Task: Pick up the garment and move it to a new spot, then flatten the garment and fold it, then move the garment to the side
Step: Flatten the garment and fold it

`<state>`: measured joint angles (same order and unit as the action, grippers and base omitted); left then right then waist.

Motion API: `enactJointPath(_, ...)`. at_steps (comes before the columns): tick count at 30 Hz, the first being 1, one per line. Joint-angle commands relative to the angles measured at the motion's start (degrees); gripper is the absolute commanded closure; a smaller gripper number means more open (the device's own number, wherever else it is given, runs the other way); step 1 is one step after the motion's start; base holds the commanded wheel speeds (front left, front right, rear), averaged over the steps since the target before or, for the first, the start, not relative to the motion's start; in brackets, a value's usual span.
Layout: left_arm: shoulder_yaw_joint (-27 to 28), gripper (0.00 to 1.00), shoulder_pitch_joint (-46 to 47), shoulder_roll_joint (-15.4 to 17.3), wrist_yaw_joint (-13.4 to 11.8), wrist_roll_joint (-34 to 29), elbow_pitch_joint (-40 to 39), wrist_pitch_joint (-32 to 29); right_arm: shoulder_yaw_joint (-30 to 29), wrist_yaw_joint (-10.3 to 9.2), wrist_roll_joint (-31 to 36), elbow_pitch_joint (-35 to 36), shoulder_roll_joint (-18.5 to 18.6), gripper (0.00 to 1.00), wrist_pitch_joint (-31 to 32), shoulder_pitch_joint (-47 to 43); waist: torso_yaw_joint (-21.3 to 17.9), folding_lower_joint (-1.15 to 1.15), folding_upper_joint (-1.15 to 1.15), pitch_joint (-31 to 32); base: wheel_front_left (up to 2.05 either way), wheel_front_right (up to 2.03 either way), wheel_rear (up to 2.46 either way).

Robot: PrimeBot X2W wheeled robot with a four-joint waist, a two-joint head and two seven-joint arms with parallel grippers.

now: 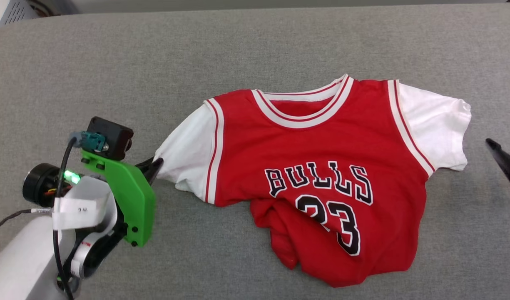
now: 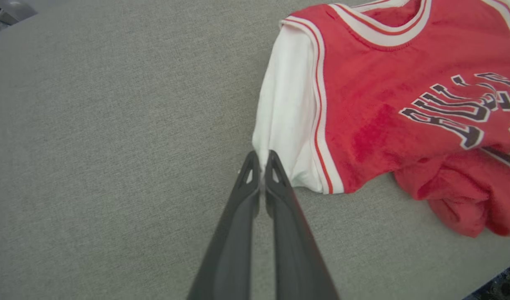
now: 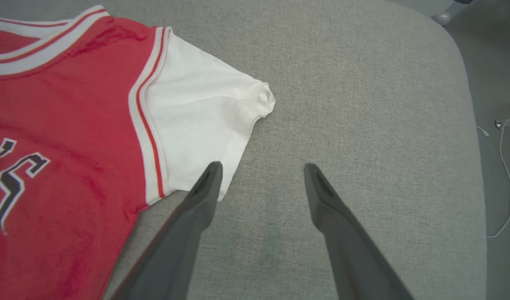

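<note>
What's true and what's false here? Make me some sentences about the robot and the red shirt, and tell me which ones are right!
1. The left gripper is pinching the edge of a white sleeve of the shirt. True.
2. The right gripper is squeezing the other sleeve. False: its fingers stand wide apart at that sleeve's edge and grip nothing.
3. The shirt lies all flat and smooth. False: its bottom part is bunched up and wrinkly.
4. The shirt lies on a grey cloth surface. True.
5. The number on the shirt is 45. False: it is 23.
</note>
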<state>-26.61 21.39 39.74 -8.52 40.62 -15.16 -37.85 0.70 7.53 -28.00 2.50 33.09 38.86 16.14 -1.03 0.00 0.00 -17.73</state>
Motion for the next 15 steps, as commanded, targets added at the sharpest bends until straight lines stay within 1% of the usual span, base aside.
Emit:
enactJointPath(1,0.15,1.00,-1.49,0.88,-0.81,-0.12,-1.87,-0.31,0.43,-0.04,-0.19,-0.94,0.79,0.00,1.65,2.56,1.66,0.00,0.00,-2.24,0.00,0.00,0.00)
enactJointPath(4,-0.09,1.00,-2.77,1.62,-2.07,-0.92,-6.52,-0.98,0.40,-0.04,-1.13,-3.96,1.02,0.00,6.35,7.97,2.86,0.00,0.00,-4.25,0.00,0.00,0.00)
enactJointPath(8,-0.45,1.00,-2.59,1.80,-2.95,-2.18,-10.03,-1.37,0.87,-0.04,-0.89,-7.96,1.37,0.00,10.93,13.88,4.23,0.00,0.00,-6.78,0.00,0.00,0.00)
enactJointPath(11,-0.99,1.00,-1.73,1.41,-3.06,-2.99,-11.35,-1.47,1.54,-0.04,-0.08,-11.10,1.57,0.00,12.29,17.37,5.11,0.00,0.00,-8.49,0.00,0.00,0.00)
enactJointPath(15,-1.48,1.00,-0.30,0.73,-2.87,-3.82,-11.93,-1.19,2.44,-0.04,0.75,-14.96,1.43,0.00,12.23,20.24,6.10,0.00,0.00,-10.39,0.00,0.00,0.00)
